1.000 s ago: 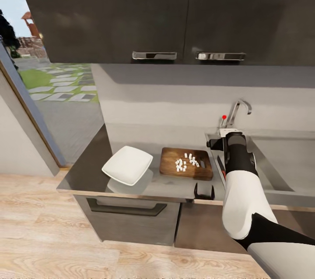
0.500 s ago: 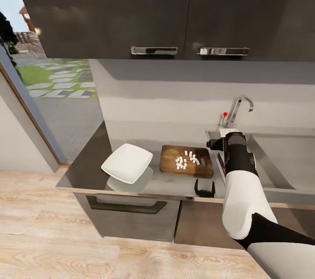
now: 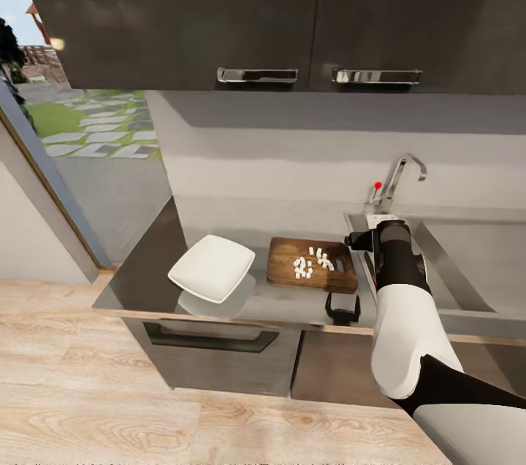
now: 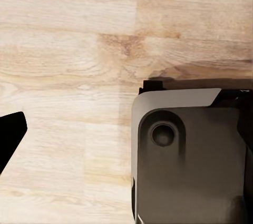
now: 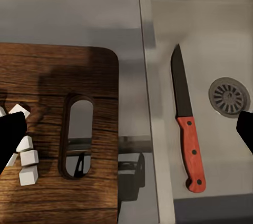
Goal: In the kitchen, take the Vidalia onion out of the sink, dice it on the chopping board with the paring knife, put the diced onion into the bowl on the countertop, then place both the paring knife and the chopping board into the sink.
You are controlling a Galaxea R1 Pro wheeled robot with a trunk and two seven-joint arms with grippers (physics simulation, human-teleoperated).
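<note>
**Red-handled knife lies in the sink, diced onion on the board**

Red is the handle of the paring knife (image 5: 187, 126), which lies flat on the bottom of the sink (image 5: 221, 34), beside the round drain (image 5: 229, 96), with the dark blade pointing away from the handle. The chopping board (image 3: 312, 263) is on the grey counter (image 3: 146, 275), just beside the sink edge, and its handle slot (image 5: 77, 134) is at the end near the sink. Small white onion pieces (image 3: 312, 265) lie on the board. The white square bowl (image 3: 212, 268) is on the counter to the left of the board, and it looks tilted.

The right end effector (image 5: 126, 134) hangs above the border between board and sink; its dark fingertips (image 5: 9, 135) are far apart at both sides of the right wrist view, so it is wide and holds nothing. In the left wrist view, one dark fingertip (image 4: 9, 135) is over the wooden floor (image 4: 68, 45); I cannot tell if this end effector is wide or narrow. A small black reflection of the right end effector is at the front counter edge.
</note>
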